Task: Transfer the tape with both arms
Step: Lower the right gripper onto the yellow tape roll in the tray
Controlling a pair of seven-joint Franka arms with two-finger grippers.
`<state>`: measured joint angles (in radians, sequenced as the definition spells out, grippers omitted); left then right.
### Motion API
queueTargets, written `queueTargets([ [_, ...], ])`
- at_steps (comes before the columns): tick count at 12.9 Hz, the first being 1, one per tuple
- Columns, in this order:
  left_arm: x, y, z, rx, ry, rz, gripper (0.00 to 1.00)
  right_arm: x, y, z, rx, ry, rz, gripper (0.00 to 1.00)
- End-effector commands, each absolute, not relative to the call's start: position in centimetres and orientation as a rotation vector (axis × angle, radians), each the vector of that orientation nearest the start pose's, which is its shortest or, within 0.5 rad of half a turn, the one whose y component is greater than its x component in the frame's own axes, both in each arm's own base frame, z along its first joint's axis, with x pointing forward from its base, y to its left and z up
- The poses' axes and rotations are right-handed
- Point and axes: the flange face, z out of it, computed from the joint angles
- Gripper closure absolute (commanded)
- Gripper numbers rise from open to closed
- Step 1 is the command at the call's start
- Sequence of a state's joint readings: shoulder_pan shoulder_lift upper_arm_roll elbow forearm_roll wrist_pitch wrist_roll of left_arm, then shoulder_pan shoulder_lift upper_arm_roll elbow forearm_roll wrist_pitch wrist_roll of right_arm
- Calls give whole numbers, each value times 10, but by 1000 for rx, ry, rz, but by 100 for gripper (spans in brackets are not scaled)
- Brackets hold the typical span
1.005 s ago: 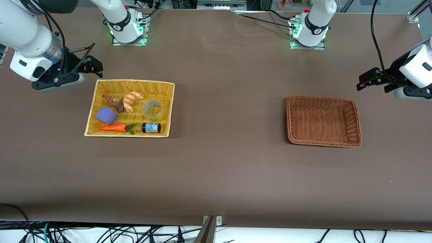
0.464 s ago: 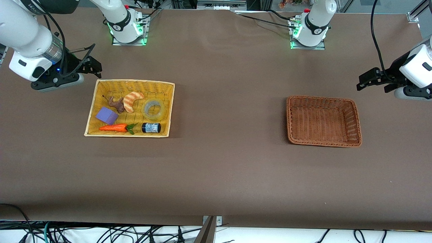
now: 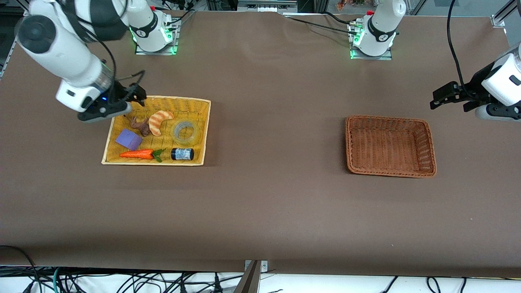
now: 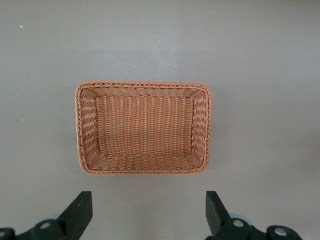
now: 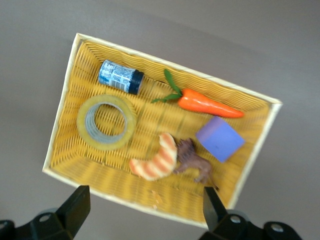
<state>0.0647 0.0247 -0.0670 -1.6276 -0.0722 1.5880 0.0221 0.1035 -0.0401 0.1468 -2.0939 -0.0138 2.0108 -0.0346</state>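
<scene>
The tape [image 3: 185, 132], a translucent pale-yellow ring, lies flat in the yellow basket [image 3: 206, 130] toward the right arm's end of the table. It also shows in the right wrist view [image 5: 106, 122]. My right gripper [image 3: 132, 99] is open and empty, up over the basket's corner nearest the robot bases; in the right wrist view [image 5: 145, 200] its fingers straddle the basket's rim [image 5: 60, 130]. My left gripper [image 3: 439, 97] is open and empty and waits in the air beside the brown basket [image 3: 431, 150]. In the left wrist view [image 4: 146, 205] it faces that basket [image 4: 80, 130].
In the yellow basket with the tape lie a striped croissant [image 3: 158, 121], a brown toy animal [image 3: 140, 126], a purple block [image 3: 129, 139], an orange carrot [image 3: 138, 154] and a small blue-labelled jar [image 3: 182, 154]. The brown basket holds nothing.
My right arm has swung from beside the yellow basket to over its corner. The left arm has not moved.
</scene>
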Motion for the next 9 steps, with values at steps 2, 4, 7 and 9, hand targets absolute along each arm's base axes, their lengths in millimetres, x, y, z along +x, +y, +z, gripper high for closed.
queueTargets([
  [2,565,-12,590,-3206,30,93,0,506,170,338,-3130,-336,83,0],
  [4,565,-12,590,-3206,30,93,0,500,172,295,-3114,-328,67,0],
  [7,565,-12,590,-3206,30,93,0,486,169,241,-3089,-323,23,0],
  [9,565,-12,590,-3206,31,91,0,487,171,216,-3073,-321,10,1],
])
